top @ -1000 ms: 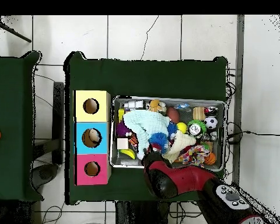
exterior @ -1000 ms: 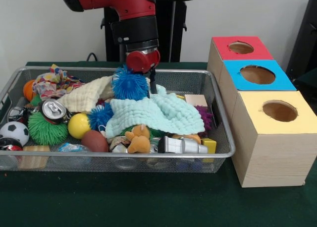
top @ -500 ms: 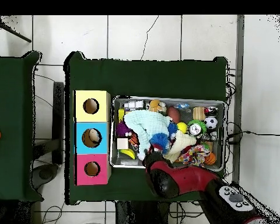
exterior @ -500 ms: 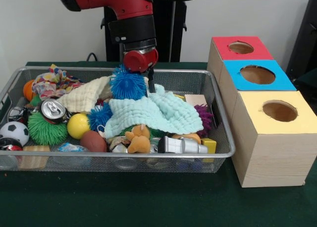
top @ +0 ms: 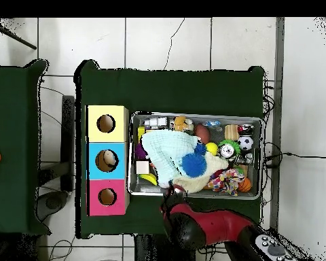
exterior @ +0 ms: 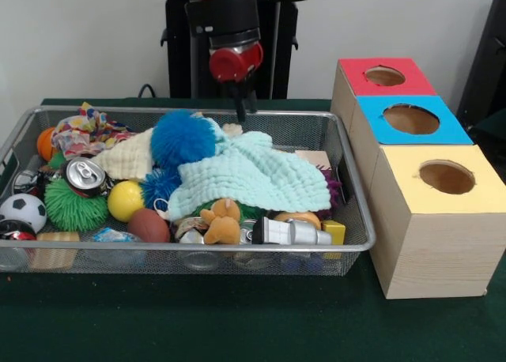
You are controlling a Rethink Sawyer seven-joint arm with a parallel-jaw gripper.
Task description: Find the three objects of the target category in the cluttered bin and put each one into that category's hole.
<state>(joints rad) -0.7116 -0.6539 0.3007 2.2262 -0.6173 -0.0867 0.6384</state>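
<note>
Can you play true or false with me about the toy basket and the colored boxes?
1. The soda can lies in the basket. True.
2. The box nearest the camera in the front view is red. False: the yellow box is nearest there; the red box is farthest.
3. The gripper is carrying the soccer ball. False: the soccer ball sits in the basket's corner, far from the gripper.
4. A fuzzy blue ball rests beside the mint cloth. True.
5. Each box has a round hole on top. True; the blue box shows one too.
</note>
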